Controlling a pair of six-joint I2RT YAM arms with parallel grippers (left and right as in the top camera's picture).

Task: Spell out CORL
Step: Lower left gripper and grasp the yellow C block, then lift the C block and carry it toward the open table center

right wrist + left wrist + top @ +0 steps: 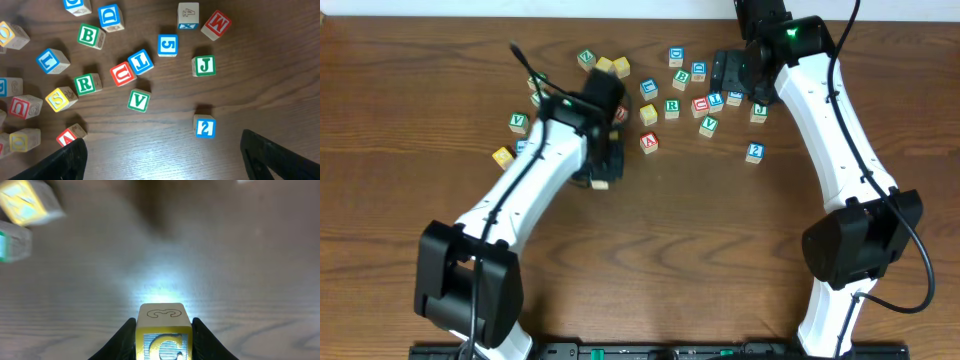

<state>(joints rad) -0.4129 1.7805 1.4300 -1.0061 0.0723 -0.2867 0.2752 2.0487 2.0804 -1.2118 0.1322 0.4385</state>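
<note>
C block point(164, 340) sits pinched in the left pincer point(163, 327), low over bare surface point(235, 270), near the loose blocks point(680, 80). Right pincer point(162, 160), spread and empty, hovers nearer the J block.

I'm looking at a smooth dark brown wood-grain surface point(240, 270) with a soft sheen where light glares. The pale wooden cube with a yellow-framed C point(163, 337) looks matt, its painted figures embossed. The left hand point(163, 324) has matt black plastic fingers point(120, 342). The white arm shells point(830, 110) look faintly glossy.
</note>
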